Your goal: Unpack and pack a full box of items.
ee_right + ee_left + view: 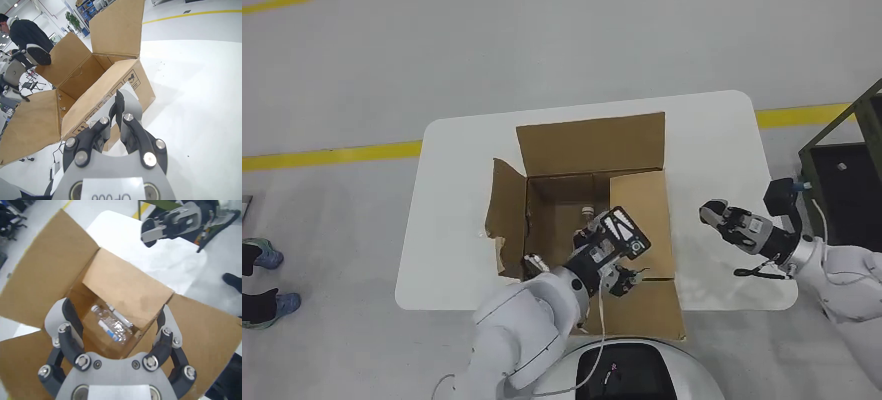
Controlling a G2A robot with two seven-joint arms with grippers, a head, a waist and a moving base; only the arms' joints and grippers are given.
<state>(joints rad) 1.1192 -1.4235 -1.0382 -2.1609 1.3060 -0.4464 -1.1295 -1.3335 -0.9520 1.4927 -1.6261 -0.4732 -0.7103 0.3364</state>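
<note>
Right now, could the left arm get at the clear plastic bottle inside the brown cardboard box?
Probably yes: the open left gripper hangs above the open box, the bottle unobstructed below it.

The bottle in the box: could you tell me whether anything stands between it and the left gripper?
Nothing visible does. The open left gripper hangs above the box, the bottle lying on its bottom below; the inner flap leans alongside, not across.

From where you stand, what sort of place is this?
Probably an industrial test hall or lab: a yellow line on the grey floor, shelving with blue bins behind, and a white table bearing an open cardboard box.
</note>
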